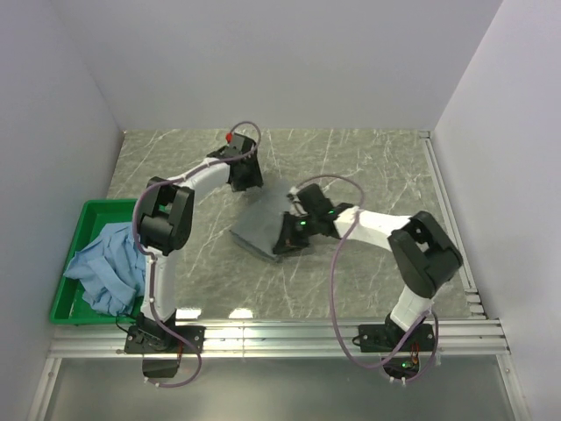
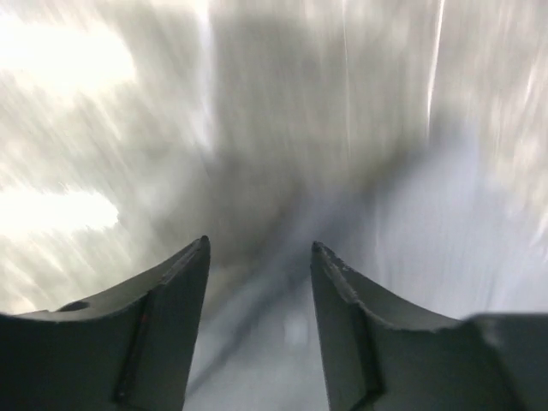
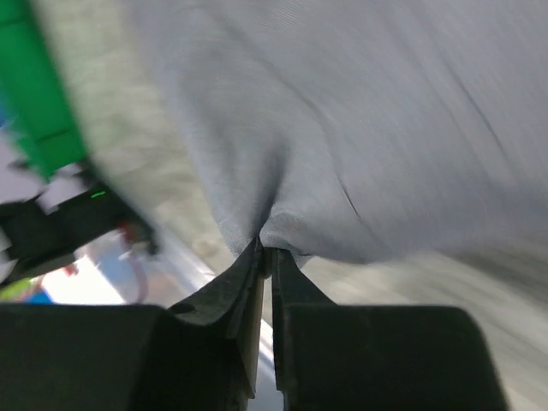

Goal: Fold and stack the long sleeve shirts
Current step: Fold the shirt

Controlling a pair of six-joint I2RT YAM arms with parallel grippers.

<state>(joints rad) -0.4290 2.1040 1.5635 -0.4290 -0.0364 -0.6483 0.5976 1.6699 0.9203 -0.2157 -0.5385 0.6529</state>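
The grey-green shirt (image 1: 260, 221) lies as a folded packet in the middle of the table. My right gripper (image 1: 288, 239) is shut on the packet's near right edge; the right wrist view shows the fingers (image 3: 267, 248) pinching a fold of grey cloth (image 3: 342, 128). My left gripper (image 1: 246, 176) is at the packet's far left corner. It is open and empty in the blurred left wrist view (image 2: 259, 246), with pale grey cloth (image 2: 282, 342) between and below the fingers. The light blue shirt (image 1: 108, 260) lies crumpled in the bin at the left.
The green plastic bin (image 1: 88, 209) stands at the table's left edge and also shows in the right wrist view (image 3: 43, 103). A metal rail (image 1: 280, 331) runs along the near edge. White walls close in the back and both sides.
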